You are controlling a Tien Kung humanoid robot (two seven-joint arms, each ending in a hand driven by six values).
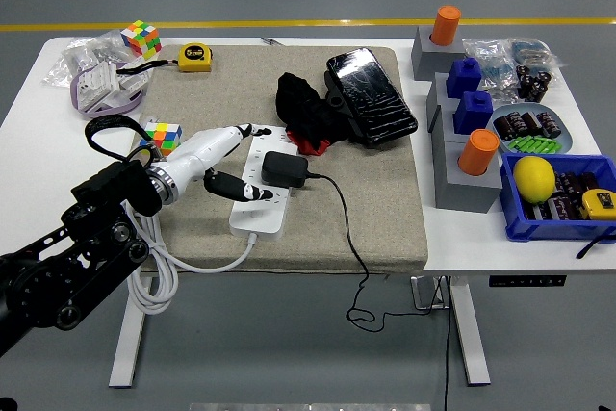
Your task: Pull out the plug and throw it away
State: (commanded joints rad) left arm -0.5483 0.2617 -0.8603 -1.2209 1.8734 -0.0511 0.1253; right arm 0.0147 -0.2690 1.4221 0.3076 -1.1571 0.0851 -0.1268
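Plug seated on power strip; left hand just beside, fingers spread.

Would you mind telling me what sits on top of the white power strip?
A black plug adapter sits on the power strip, with the left hand resting alongside. Sockets beneath both are hidden.

The robot's left arm was a chunky black thing of matte, boxy segments, entering from about eight o'clock. Round joint housings with ringed discs and small screw heads showed along its lower links. A thin black cable looped up in an arc above the forearm, toward ten o'clock. At the wrist sat a silvery metal collar, and past it the left hand wore a smooth white shell, its slim fingers black and white with black tips.
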